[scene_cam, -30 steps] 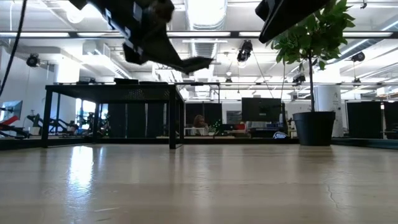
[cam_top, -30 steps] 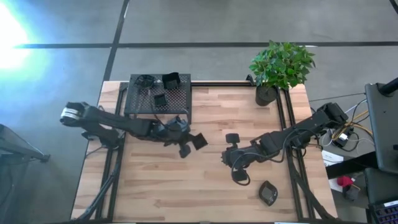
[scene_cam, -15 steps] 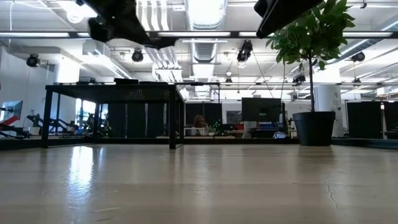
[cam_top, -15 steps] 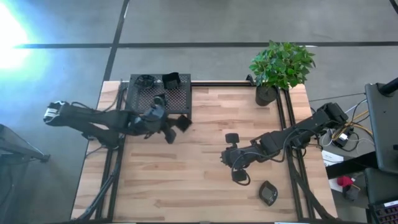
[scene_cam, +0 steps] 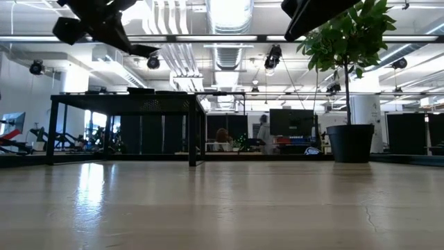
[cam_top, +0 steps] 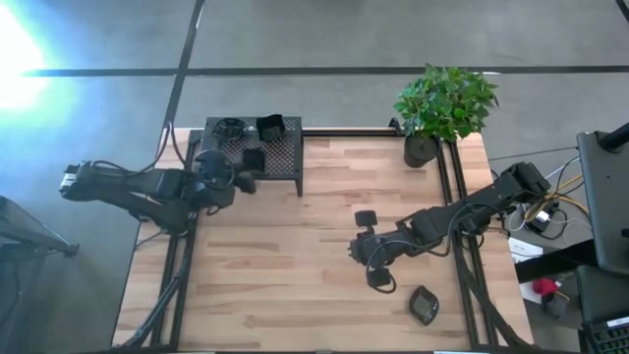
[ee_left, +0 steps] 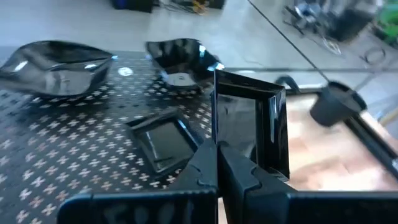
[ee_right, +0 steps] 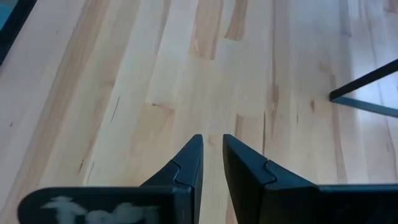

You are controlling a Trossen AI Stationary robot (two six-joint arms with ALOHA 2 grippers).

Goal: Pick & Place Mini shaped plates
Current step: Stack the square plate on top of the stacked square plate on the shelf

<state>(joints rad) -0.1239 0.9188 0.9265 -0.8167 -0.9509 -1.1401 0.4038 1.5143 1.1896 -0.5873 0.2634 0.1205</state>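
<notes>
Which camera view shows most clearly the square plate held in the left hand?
The left wrist view: the square plate stands on edge, pinched between the left hand's fingers, over the perforated stand. The high view shows only a dark patch at that hand, the low view a dim silhouette, the right wrist view nothing.

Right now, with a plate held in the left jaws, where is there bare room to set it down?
Bare: the stand's front right corner, beside the small square plate, and the wood between stand and right gripper. Crowded: the stand's back edge, holding two bigger plates, and the table around the right gripper, with one loose plate.
</notes>
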